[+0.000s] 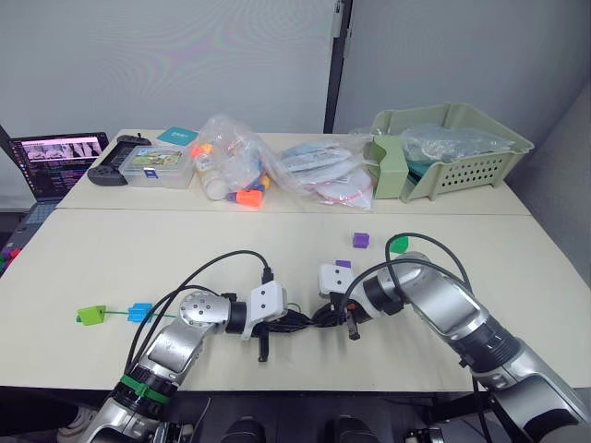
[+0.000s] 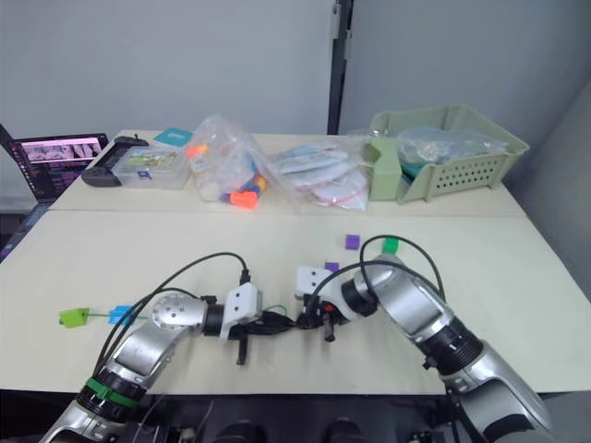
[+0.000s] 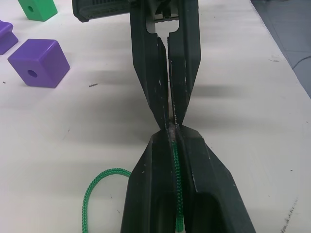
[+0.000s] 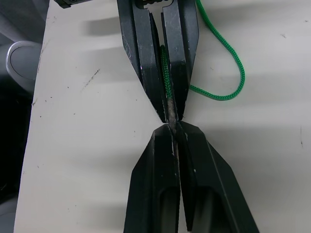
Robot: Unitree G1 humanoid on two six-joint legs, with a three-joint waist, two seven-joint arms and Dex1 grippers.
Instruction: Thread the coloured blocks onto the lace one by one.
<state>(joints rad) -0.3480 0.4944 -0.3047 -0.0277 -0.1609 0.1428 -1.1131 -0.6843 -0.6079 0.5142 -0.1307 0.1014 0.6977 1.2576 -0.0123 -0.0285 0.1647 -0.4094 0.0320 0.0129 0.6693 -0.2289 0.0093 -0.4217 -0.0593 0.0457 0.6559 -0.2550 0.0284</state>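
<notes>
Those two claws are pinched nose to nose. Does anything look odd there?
Yes: the left gripper and right gripper both pinch the lace tip, with no block on it there.

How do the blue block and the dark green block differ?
The blue block lies at the robot's left, on the line of the lace; the dark green block lies at the right, away from it. Blue sits beside the lime block, dark green beside a purple block. Both rest on the table.
</notes>
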